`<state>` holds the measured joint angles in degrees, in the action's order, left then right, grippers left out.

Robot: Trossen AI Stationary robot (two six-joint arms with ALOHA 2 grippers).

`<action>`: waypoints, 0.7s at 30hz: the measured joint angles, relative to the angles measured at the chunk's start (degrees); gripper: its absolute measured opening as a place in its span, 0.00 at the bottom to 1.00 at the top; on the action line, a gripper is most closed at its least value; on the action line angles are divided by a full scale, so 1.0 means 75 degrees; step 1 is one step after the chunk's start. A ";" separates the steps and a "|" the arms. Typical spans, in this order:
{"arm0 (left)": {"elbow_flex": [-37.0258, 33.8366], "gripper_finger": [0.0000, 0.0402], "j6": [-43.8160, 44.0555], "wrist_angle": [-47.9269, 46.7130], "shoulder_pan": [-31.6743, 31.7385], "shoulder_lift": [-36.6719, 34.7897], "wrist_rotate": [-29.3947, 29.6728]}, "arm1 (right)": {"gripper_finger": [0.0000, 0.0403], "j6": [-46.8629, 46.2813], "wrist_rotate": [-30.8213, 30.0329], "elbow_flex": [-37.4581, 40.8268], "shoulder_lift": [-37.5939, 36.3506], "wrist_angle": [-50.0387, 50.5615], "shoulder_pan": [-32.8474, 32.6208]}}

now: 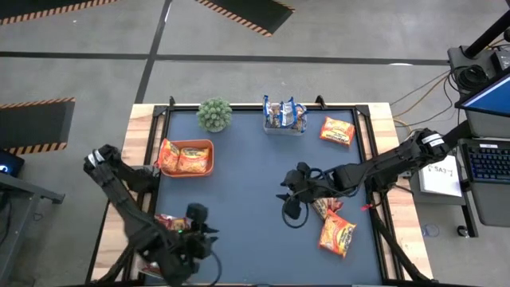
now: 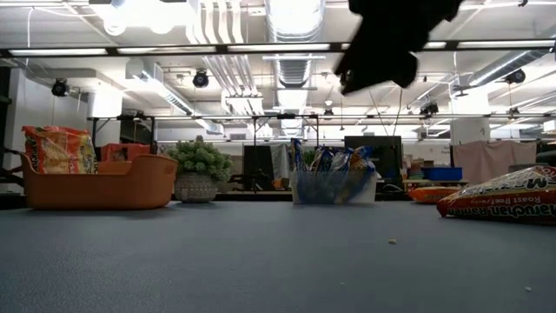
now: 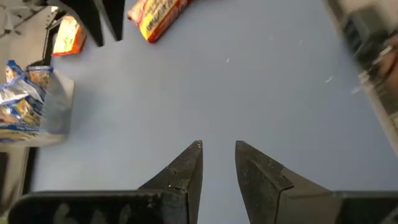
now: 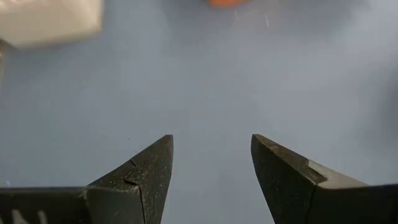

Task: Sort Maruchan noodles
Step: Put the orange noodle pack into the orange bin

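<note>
Orange-yellow noodle packets lie flat on the blue mat at the far right (image 1: 337, 130) and near right (image 1: 338, 233), with one more (image 1: 327, 207) by my right gripper. Two orange-yellow packets (image 1: 182, 158) stand in the orange tray (image 1: 209, 146). Blue-and-yellow packets (image 1: 284, 113) stand in the clear tub (image 3: 59, 109). A dark red packet (image 1: 170, 222) lies beside my left arm. My right gripper (image 4: 211, 140) hovers open and empty above mid-table (image 1: 288, 206). My left gripper (image 3: 217, 146) is open and empty over bare mat at the near left (image 1: 203, 227).
A small potted plant (image 1: 214, 114) stands at the far edge, between tray and tub. In the low view one packet (image 2: 504, 196) lies close on the right. Bare mat (image 1: 239, 183) stretches between the two grippers. A laptop and cables sit off the table's right side.
</note>
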<state>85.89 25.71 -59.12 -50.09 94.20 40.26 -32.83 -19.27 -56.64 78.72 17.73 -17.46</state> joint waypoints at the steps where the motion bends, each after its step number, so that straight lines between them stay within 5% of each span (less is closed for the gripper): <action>1: -0.0048 0.19 -0.0264 0.0016 0.0176 0.0013 -0.0098 | 0.51 -0.0207 0.0084 0.0000 0.0000 0.0314 -0.0001; 8: -0.1018 0.19 -0.1504 0.0738 0.1267 -0.0297 -0.0796 | 0.51 -0.1769 0.0455 0.0003 0.0006 0.2518 -0.0001; 15: -0.2855 0.19 -0.3131 0.3606 0.2152 -0.1179 -0.1874 | 0.45 -0.2584 0.0009 0.0006 -0.0014 0.4498 0.0303; 21: -0.4155 0.19 -0.3945 0.5410 0.2836 -0.1998 -0.1913 | 0.39 -0.2253 -0.0273 0.0006 -0.0023 0.5445 0.1377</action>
<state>54.73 -3.88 -18.54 -28.82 79.21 25.91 -49.73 -21.32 -56.60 78.54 58.57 -7.14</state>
